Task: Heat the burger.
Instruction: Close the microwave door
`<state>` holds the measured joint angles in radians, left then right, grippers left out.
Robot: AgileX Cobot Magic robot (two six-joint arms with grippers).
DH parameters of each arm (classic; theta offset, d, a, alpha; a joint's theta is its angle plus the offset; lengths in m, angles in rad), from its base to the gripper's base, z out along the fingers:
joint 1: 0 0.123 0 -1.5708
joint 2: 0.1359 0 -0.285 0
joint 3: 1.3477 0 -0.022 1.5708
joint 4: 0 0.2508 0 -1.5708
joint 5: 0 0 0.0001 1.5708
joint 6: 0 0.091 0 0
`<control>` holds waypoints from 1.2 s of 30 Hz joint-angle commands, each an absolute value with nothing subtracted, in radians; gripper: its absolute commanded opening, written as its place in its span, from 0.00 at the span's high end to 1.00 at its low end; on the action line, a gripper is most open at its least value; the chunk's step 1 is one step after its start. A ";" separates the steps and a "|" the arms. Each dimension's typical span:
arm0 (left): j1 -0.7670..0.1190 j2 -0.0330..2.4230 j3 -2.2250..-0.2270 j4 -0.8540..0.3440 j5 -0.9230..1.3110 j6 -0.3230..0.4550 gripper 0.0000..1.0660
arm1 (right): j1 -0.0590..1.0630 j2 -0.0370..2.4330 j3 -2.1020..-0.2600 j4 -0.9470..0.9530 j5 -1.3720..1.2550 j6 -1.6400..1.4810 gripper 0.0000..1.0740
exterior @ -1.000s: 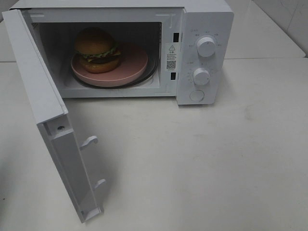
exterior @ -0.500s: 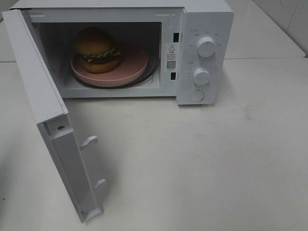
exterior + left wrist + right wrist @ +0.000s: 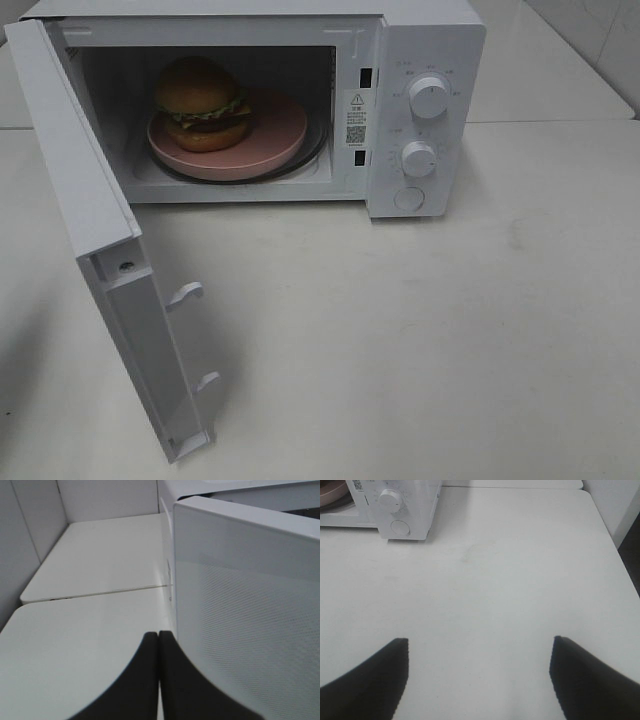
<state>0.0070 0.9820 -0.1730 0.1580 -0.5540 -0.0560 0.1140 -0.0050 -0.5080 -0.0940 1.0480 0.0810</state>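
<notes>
The right gripper (image 3: 480, 640) hangs over bare table (image 3: 495, 555), fingers spread wide and holding nothing, well apart from the microwave (image 3: 405, 505). The left gripper (image 3: 159, 636), fingers pressed together on nothing, sits just beside the outer face of the open door (image 3: 240, 605). In the high view the door runs from its free edge at 7 o'clock back to its hinge at 10 o'clock. Beyond, the burger (image 3: 200, 100) rests inside on the 9 o'clock side of the pink plate (image 3: 280, 130). Shutting the door looks next; the left arm is nearer, pushing toward 3 o'clock.
</notes>
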 commanded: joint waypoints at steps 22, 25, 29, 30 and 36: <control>-0.189 1.503 -0.297 0.381 -1.036 -0.182 1.00 | 0.105 -0.032 -0.507 -0.093 1.037 0.084 0.31; -0.242 1.533 -0.323 0.325 -1.036 -0.178 1.00 | 0.105 -0.032 -0.507 -0.093 1.037 0.084 0.31; -0.324 1.564 -0.358 0.260 -1.037 -0.149 1.00 | 0.105 -0.032 -0.507 -0.093 1.037 0.084 0.31; -0.347 1.571 -0.366 0.234 -1.037 -0.136 1.00 | 0.105 -0.032 -0.507 -0.093 1.037 0.084 0.31; -0.473 1.602 -0.418 0.072 -1.013 -0.043 1.00 | 0.105 -0.032 -0.507 -0.093 1.037 0.084 0.31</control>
